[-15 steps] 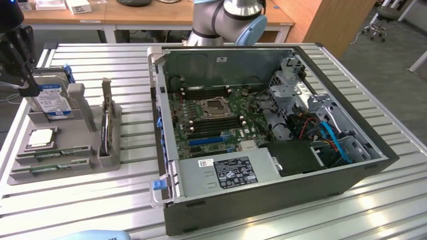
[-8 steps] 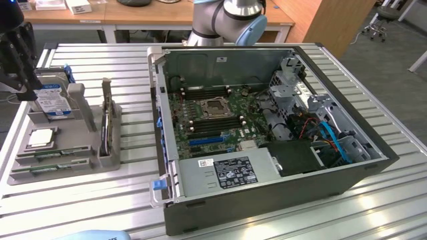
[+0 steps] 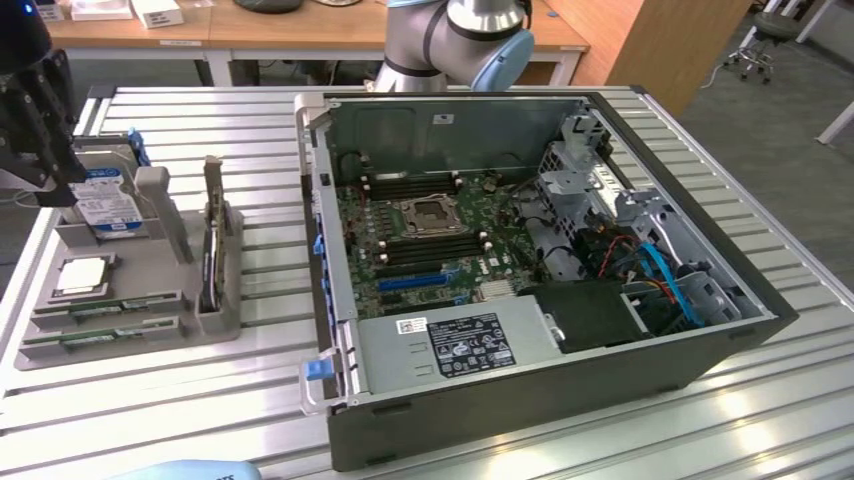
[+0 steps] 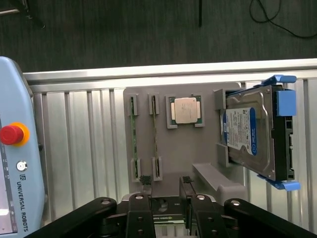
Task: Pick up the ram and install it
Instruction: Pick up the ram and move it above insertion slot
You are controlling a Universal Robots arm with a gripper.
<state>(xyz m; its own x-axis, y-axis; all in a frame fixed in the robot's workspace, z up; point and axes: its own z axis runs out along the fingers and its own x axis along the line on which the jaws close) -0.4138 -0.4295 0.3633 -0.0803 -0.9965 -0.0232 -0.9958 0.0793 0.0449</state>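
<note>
Just beyond the parted jaws, the ram (image 4: pixel 154 136) sits in its holder (image 4: pixel 198 148).

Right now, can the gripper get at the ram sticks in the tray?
Probably yes. The gripper hangs above the tray, fingers open and empty, and both ram sticks stand uncovered in their slots. The hard drive sits off to one side, out of the way.

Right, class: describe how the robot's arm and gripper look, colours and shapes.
The arm is built of round silver-grey metal segments with a light blue cap on a joint. The gripper is black, with two jointed linkage fingers, round pivot pins and small ridged tips.
</note>
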